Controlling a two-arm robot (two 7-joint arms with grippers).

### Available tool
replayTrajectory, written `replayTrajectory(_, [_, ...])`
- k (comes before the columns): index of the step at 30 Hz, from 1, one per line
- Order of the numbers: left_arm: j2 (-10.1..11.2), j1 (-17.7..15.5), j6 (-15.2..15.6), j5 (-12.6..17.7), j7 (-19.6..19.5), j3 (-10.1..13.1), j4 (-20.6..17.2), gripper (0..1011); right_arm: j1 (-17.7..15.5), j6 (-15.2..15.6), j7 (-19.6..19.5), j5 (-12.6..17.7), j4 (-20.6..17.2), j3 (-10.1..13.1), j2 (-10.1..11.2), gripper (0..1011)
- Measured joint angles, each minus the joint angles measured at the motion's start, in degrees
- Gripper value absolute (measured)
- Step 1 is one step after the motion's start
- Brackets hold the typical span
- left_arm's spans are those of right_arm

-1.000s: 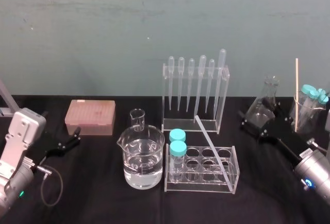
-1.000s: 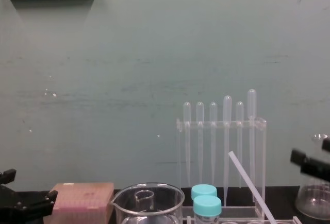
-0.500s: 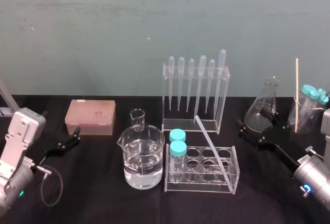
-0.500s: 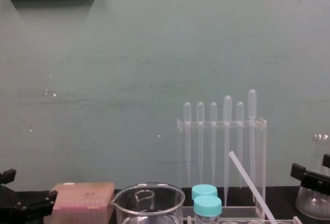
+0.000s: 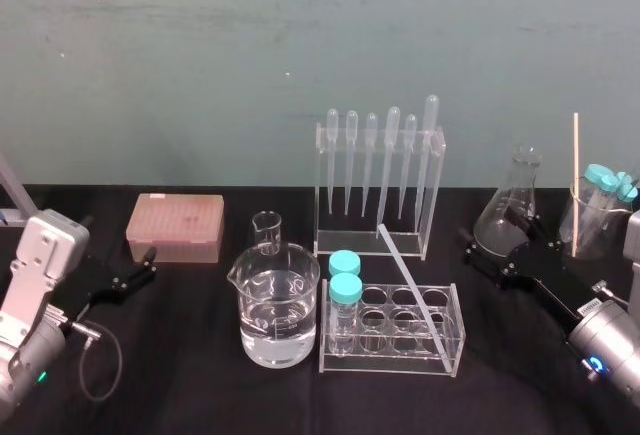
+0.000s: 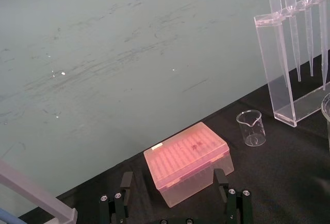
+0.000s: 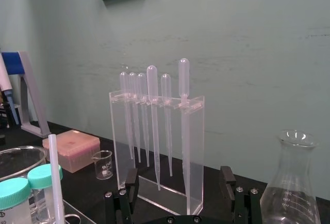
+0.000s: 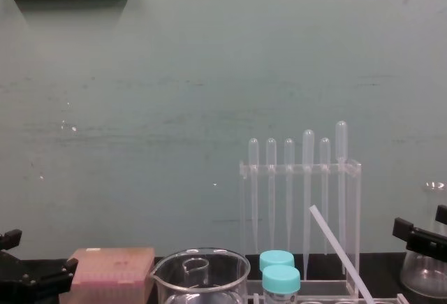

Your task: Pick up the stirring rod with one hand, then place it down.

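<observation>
While the rod (image 5: 411, 287) leaned tilted in the tube rack (image 5: 380, 359) at mid-surface, neither arm touched it. Its lower end sat among the rack's right-hand holes, and its upper end slanted back and to the left, toward the foot of the pipette rack (image 5: 378, 195) behind; whether it touched that rack I could not tell. In the chest view the rod crossed in front of the pipette rack's right part. The right gripper (image 5: 478, 252) hung low over the black surface (image 5: 200, 395), right of the tube rack and just in front of a flask (image 5: 512, 205), well apart from the rod. Its jaws were spread wide with nothing between them, as the right wrist view showed, with the pipette rack ahead of them. The left gripper (image 5: 143, 264) lay at the far left near the surface, just in front of a pink box (image 5: 175, 225), its jaws also parted and empty. A beaker (image 5: 278, 310) of water stood just left of the tube rack, with a small beaker (image 5: 266, 230) behind it. Two blue-capped tubes (image 5: 345, 277) stood in the rack's left holes.
</observation>
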Motion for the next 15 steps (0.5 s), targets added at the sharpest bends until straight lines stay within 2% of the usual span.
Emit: replayTrajectory(15, [0.0, 0.0, 0.0, 0.0, 0.0, 0.0, 0.0, 1000, 0.1, -0.2, 0.1, 0.0, 0.1, 0.0, 0.0, 1000])
